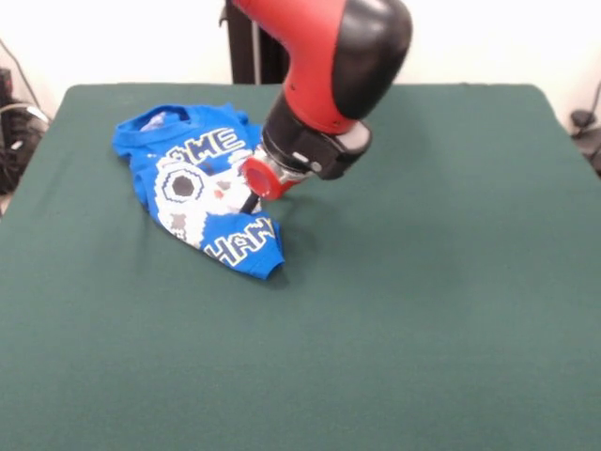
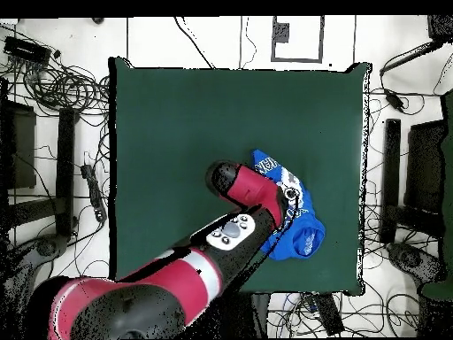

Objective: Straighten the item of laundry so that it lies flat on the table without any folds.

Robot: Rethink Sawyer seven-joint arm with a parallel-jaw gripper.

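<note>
- The table [image 1: 394, 310] is bare green fabric along its near side.
- The blue T-shirt [image 1: 192, 183] lies crumpled, print up, towards the far left.
- The gripper [image 1: 254, 199] presses down on the shirt; whether its fingers are clenched cannot be told.

This is a robotics lab or test room, not a home. A large rectangular table clad in dark green fabric [image 2: 177, 124] stands alone on a pale floor. In the overhead view, tangles of black cables [image 2: 62, 84] lie at about ten o'clock of the table, and more cables [image 2: 398, 97] run at two o'clock. Dark stands or racks [image 2: 66, 168] sit at nine o'clock and others [image 2: 391, 177] at three o'clock. A bulky red and black robot arm [image 2: 168, 283] reaches in from between seven and eight o'clock. The front view shows a plain white wall [image 1: 488, 38] behind the table.
</note>
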